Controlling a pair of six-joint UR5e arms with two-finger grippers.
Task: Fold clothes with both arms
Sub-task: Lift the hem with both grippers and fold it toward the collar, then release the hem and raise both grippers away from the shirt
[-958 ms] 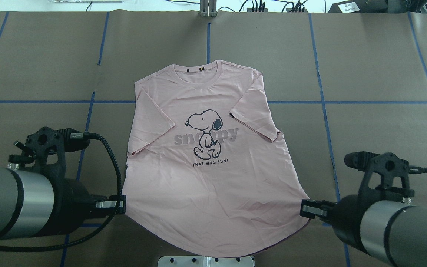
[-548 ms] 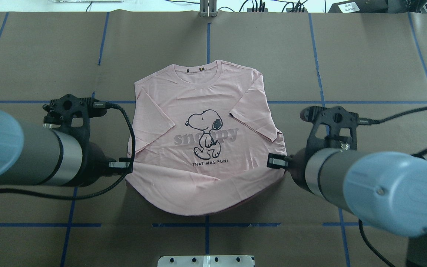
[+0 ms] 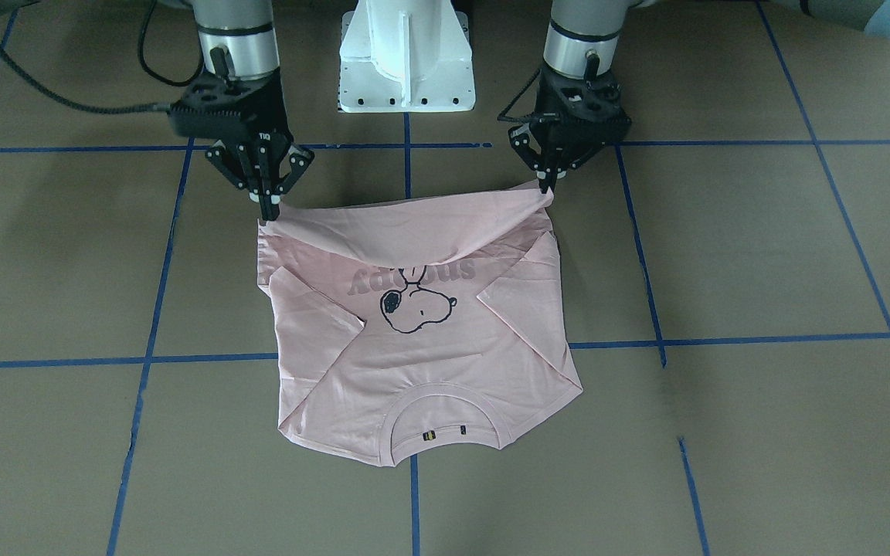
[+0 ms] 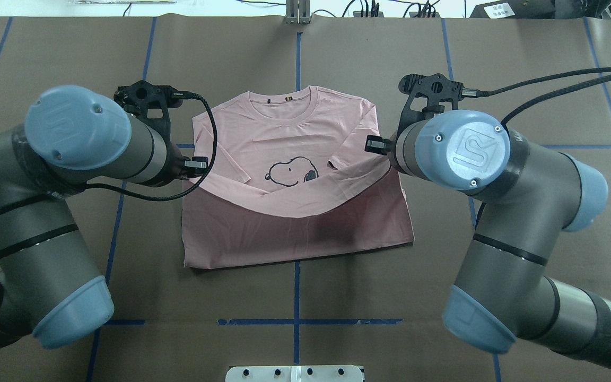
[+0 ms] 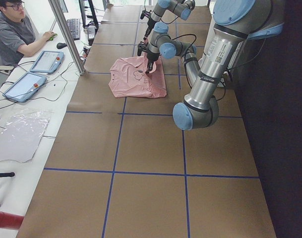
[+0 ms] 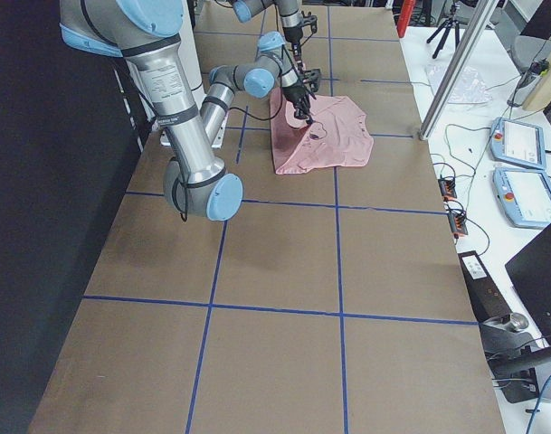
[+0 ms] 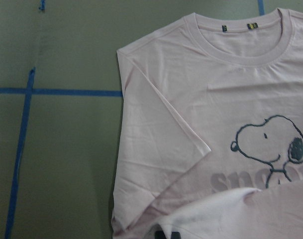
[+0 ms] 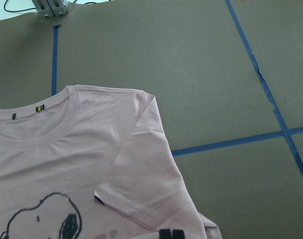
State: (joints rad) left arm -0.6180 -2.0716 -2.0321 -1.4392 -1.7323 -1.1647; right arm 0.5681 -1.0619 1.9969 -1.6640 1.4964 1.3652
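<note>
Brown-papered bench (image 3: 762,255): left gripper (image 3: 546,185) and right gripper (image 3: 269,208) each pinch the pink T-shirt (image 3: 429,355) hem (image 3: 414,215); I'd carry both level to the collar (image 3: 445,403).

We read grey lettering (image 7: 236,180) "sno" and "py" on the T-shirt (image 7: 166,99) front, the rest partly hidden by a folded-over edge, and a "UR" mark on the blue joint caps (image 4: 470,148).

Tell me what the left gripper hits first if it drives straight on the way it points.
Pointing down, the left gripper, shut on the lifted hem of the T-shirt, would probably meet the flat layer by the folded-in sleeve first, then the table. It hangs near the side edge, so that's uncertain.
</note>
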